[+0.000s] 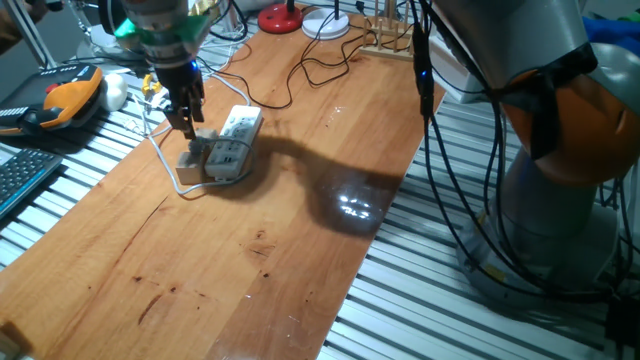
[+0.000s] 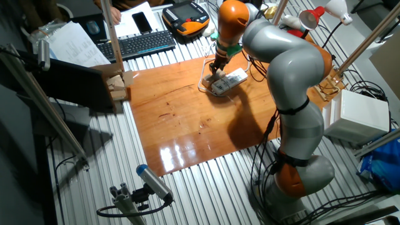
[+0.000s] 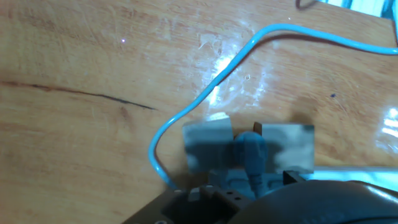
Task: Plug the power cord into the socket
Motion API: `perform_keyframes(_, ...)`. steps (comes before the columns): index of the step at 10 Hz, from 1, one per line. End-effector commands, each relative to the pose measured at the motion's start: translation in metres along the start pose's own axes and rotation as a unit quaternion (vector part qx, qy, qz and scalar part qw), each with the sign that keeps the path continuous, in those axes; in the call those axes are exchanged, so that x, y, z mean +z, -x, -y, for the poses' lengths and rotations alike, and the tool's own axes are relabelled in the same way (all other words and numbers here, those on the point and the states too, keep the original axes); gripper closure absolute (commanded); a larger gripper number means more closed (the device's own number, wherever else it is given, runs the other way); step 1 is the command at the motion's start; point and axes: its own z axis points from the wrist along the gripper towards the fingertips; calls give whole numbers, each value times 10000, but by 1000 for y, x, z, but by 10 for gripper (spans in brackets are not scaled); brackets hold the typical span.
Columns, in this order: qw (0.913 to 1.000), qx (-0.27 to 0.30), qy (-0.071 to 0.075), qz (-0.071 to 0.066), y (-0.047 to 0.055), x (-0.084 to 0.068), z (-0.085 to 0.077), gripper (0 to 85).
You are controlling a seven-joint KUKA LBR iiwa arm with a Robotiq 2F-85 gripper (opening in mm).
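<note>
The socket, a long white power strip [image 1: 232,143], lies on the wooden board with its white cable [image 1: 165,160] looped at its left end. It also shows in the other fixed view [image 2: 227,81]. My gripper [image 1: 187,124] hangs straight down over a plug between two small tan cubes [image 1: 189,160]; its dark fingers are part open. The thin black power cord [image 1: 283,98] winds away toward the back. In the hand view a small dark plug [image 3: 249,154] sits between two blurred pale blocks [image 3: 208,149], just beside the strip, which the hand mostly hides.
An orange and black pendant [image 1: 70,95] and a keyboard [image 1: 18,178] lie left of the board. A red lamp base [image 1: 282,17], a white disc [image 1: 326,24] and a wooden rack [image 1: 385,40] stand at the back. The arm's base [image 1: 560,170] is right of the board's edge.
</note>
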Motion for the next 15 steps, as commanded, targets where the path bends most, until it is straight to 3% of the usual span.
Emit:
perform_keyframes(1,10000,-44,-16,53,2,5,1,340)
perform_keyframes(4,9999,-121,-24,98,7,19,1,340)
perform_keyframes(9,9998,-173,82,95,6,34,9,340)
perform_keyframes(14,9997,-180,137,122,6,36,7,340)
perform_keyframes(15,9997,-180,135,129,6,37,6,510)
